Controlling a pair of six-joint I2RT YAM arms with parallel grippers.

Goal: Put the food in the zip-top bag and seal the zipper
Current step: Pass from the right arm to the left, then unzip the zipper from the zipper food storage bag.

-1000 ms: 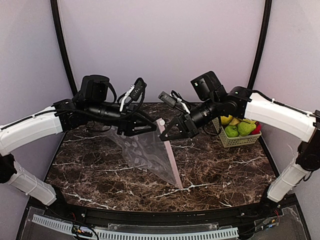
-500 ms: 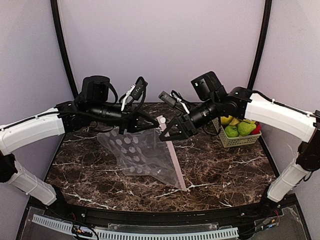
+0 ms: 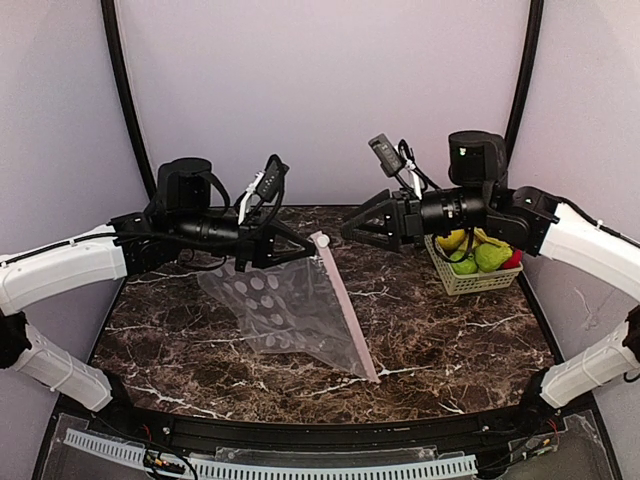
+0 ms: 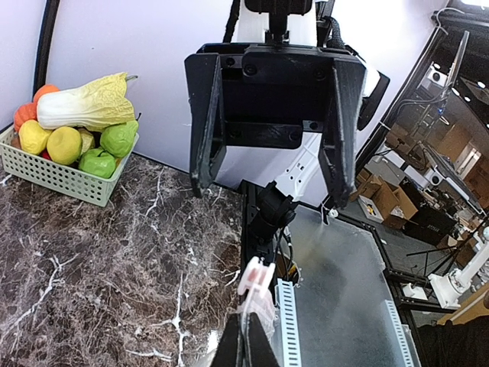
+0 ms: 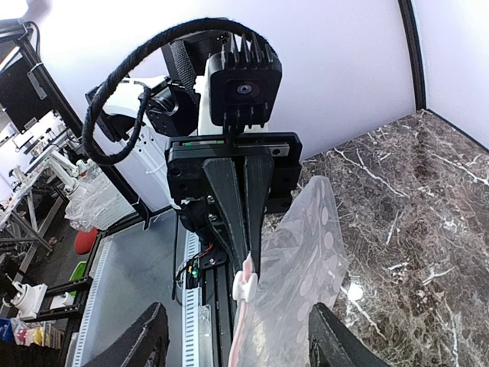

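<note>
Right gripper (image 3: 352, 226): has let go and drawn back toward the basket (image 3: 480, 283), jaws apart. Left gripper (image 3: 300, 246): clamped on the zipper (image 3: 345, 305) top end, likely to keep your zip-top bag (image 3: 285, 310) propped for loading, lower end hanging above the tabletop (image 3: 450, 340) (food (image 3: 475, 255) still in the basket).

The zip-top bag (image 3: 280, 305) hangs in the air left of centre, its far right corner lifted to the tip of the left gripper (image 3: 305, 247). The zipper (image 3: 345, 300) runs down the bag's right edge toward the near side. The right gripper (image 3: 347, 230) hangs just right of that corner, apart from it. At the far right sits the basket (image 3: 470, 283), the food (image 3: 480, 255) piled in it, a cabbage (image 4: 88, 103) on top
</note>
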